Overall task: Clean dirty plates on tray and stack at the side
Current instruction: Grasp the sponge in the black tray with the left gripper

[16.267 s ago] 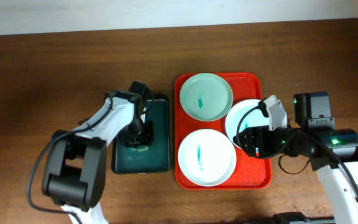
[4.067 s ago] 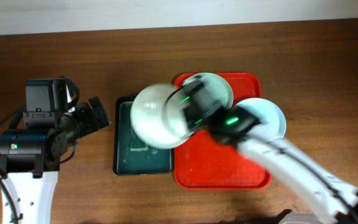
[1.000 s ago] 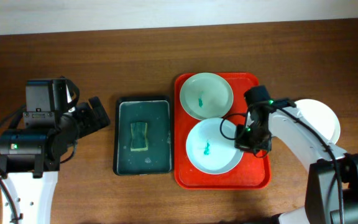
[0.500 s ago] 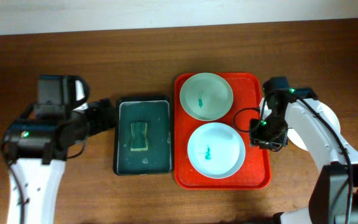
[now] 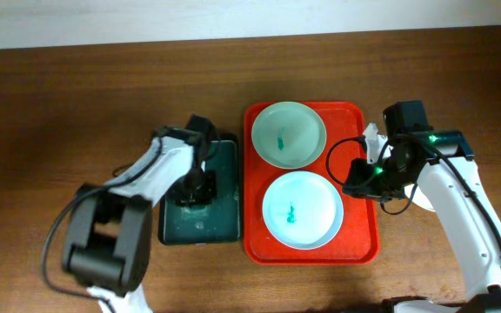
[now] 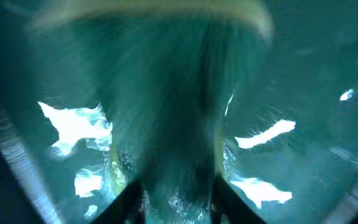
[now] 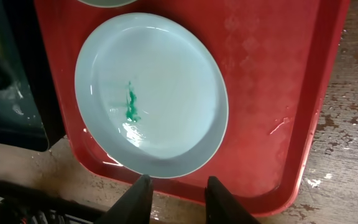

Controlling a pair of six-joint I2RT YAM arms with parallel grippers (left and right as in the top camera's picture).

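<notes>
While the tray (image 5: 355, 243) is lying flat on the wooden table (image 5: 103, 87), it is carrying two of the plates, and both are sitting inside its raised rim. The far plate (image 5: 288, 135) is occupying the tray's far-left corner and is showing a small teal smear (image 5: 281, 139) at its centre. The near plate (image 7: 151, 93) is resting on the tray's near half, just beside the far plate, and is bearing a teal mark (image 7: 131, 102) near its centre. Neither plate is being touched by either arm.

The right gripper (image 7: 178, 199) is hovering over the tray's right side, level with the gap between the two plates. Its fingers (image 7: 140, 200) are standing partly apart, with bare tray and table edge showing between them, and they are holding nothing.

Just beside the tray's left edge, a smaller dark green tray (image 5: 224, 217) is lying parallel to it. The left gripper (image 5: 194, 187) is reaching down into that green tray. In the left wrist view, which is heavily blurred, its fingertips (image 6: 132, 200) are flanking a sponge (image 6: 173, 124) that is filling the space between them. Whether they are pressing on the sponge or merely standing beside it cannot be told.
</notes>
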